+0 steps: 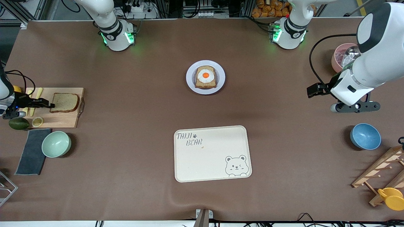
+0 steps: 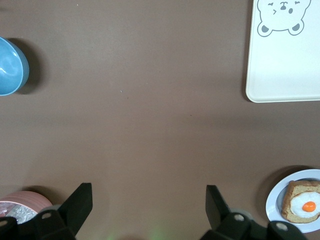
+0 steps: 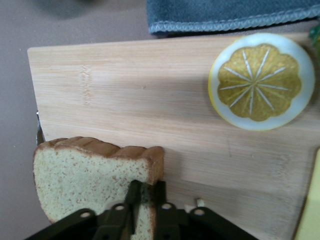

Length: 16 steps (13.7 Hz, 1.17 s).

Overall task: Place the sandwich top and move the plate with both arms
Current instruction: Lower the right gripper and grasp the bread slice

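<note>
The sandwich top [image 1: 64,102], a plain brown bread slice, lies on the wooden cutting board [image 1: 68,121] at the right arm's end of the table. My right gripper [image 1: 50,105] is shut on its crust edge; the right wrist view shows the fingers [image 3: 134,192] pinching the slice [image 3: 85,170]. The pale plate [image 1: 190,82] holds egg-topped toast [image 1: 205,76] mid-table, toward the robots' bases; the plate also shows in the left wrist view [image 2: 272,202]. My left gripper [image 1: 355,107] hangs open and empty over bare table near the left arm's end.
The cream bear tray [image 1: 211,154] lies nearer the camera than the plate. A lemon slice [image 3: 260,82], an avocado [image 1: 19,123], a grey cloth [image 1: 31,151] and a green bowl [image 1: 56,144] are around the board. A blue bowl [image 1: 365,136], pink bowl [image 1: 339,53] and wooden rack [image 1: 382,170] are near the left arm.
</note>
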### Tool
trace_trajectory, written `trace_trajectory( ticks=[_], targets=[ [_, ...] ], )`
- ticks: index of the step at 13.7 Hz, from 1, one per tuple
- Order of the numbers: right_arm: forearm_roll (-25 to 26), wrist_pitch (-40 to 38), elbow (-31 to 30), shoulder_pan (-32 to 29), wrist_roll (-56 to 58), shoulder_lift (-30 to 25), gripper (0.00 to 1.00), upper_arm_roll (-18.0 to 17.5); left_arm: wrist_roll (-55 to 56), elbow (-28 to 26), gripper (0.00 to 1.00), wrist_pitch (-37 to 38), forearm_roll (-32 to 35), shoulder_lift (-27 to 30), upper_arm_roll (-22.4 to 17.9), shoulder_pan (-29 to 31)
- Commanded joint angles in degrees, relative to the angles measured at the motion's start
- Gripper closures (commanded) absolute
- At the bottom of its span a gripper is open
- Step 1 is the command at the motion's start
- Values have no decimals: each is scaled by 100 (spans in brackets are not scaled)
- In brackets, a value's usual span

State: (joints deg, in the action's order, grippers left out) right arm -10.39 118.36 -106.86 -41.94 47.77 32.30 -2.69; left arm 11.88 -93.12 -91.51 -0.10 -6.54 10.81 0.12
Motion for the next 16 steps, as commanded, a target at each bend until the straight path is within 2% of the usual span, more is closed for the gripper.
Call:
trace_trajectory(
  ticks=[1, 5, 10, 14, 16],
  targets=[
    [-148, 20, -37, -192, 136, 22, 100, -118, 78, -5, 0, 2, -104, 47, 27, 32],
    [-174, -49, 7, -139, 110, -4, 100, -118, 78, -5, 0, 2, -104, 38, 27, 32],
    [-192, -1041, 578, 28, 4, -65, 100, -145, 78, -5, 0, 2, -104, 38, 27, 32],
    [-200, -1271, 623, 221, -188, -364, 100, -162, 78, -5, 0, 2, -104, 38, 27, 32],
    [-340, -1508, 666, 230, -365, -417, 100, -319, 78, -5, 0, 2, -104, 38, 27, 32]
  ],
)
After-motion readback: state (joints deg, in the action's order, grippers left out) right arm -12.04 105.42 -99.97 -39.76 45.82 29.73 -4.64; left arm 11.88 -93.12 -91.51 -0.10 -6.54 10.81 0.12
